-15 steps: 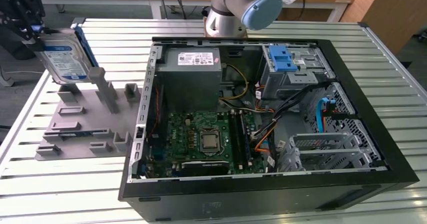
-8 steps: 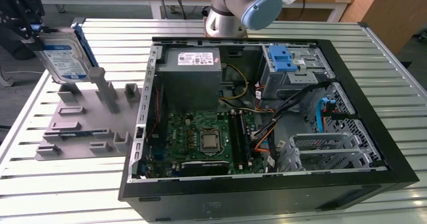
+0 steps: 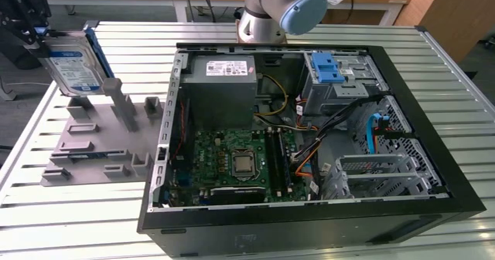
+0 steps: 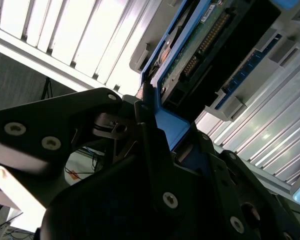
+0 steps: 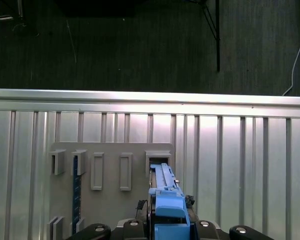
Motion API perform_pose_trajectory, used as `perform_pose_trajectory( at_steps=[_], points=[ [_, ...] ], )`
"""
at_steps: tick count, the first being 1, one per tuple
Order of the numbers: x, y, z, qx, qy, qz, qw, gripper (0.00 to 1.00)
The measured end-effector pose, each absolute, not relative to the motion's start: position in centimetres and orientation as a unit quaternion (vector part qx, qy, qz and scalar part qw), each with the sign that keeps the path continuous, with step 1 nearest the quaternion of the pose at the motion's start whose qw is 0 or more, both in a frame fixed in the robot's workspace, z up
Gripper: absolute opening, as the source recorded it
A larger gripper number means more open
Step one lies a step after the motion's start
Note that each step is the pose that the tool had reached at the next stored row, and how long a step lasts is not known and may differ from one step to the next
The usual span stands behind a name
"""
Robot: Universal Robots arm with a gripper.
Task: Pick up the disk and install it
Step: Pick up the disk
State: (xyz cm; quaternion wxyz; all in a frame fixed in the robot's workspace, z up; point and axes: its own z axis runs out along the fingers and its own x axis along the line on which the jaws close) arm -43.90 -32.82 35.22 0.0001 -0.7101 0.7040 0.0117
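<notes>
One gripper (image 3: 35,31), upper left of the exterior view, clamped on the near-upright disk (image 3: 71,66) over a grey slotted rack (image 3: 89,156).

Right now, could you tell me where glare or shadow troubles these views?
Exterior view: even light, sheen on the ribbed aluminium table. Second wrist view: slats blown white, black tool silhouetted, gripping the blue-framed silver disk. First wrist view: glare on the table's rail, darkness beyond.

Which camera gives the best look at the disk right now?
The exterior view: the disk shows its labelled face and blue frame. The second wrist view shows its circuit-board underside; the first wrist view, its blue frame edge-on.
</notes>
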Motion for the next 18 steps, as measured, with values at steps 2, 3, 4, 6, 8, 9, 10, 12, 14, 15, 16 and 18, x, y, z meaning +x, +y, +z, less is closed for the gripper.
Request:
perform_pose_trajectory(
  at_steps=[2,3,4,6,8,9,10,12,14,15,16,18],
  points=[
    [-43.9,-32.82,35.27,-0.71,0.704,0.012,0.0,0.36],
    [-43.9,-32.82,35.3,-0.71,0.704,0.012,0.0,0.36],
    [-43.9,-32.82,35.32,-0.71,0.704,0.012,0.0,0.36],
    [-43.9,-32.82,35.38,-0.71,0.704,0.012,0.0,0.36],
    [-43.9,-32.82,35.43,-0.71,0.704,0.012,0.0,0.36],
    [-43.9,-32.82,35.47,-0.71,0.704,0.012,0.0,0.36],
    [-43.9,-32.82,35.5,-0.71,0.704,0.012,0.0,0.36],
    [-43.9,-32.82,35.55,-0.71,0.704,0.012,0.0,0.36],
    [-43.9,-32.82,35.62,-0.71,0.704,0.012,0.0,0.36],
    [-43.9,-32.82,35.64,-0.71,0.704,0.012,0.0,0.36],
    [-43.9,-32.82,35.67,-0.71,0.704,0.012,0.0,0.36],
    [-43.9,-32.82,35.73,-0.71,0.704,0.012,0.0,0.36]
  ],
)
